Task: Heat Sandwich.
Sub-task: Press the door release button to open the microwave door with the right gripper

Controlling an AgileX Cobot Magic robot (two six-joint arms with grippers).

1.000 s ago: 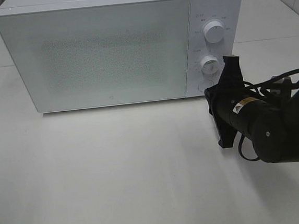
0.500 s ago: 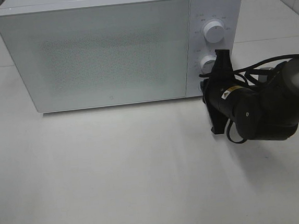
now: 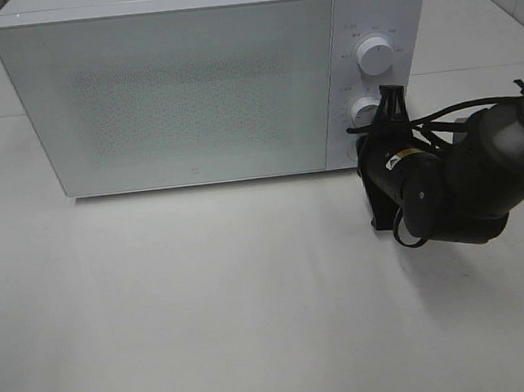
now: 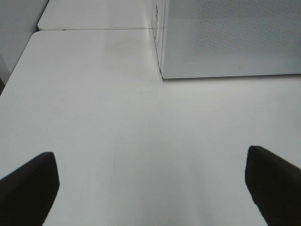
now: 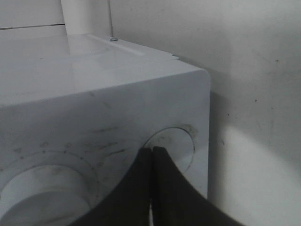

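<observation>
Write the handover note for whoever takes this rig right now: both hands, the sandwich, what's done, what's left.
Left hand: open, empty, over the table near the microwave.
Right hand: shut, holding nothing, tips at the round button low on the control panel; contact cannot be confirmed.
Sandwich: in no view. The microwave door is closed and frosted, so it may be inside or not.
Done: cannot be told from here.
Left: probably press the button, then find the sandwich.

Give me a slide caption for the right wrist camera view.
Shut right gripper poised at the round button on the white microwave panel, beside a dial.
</observation>
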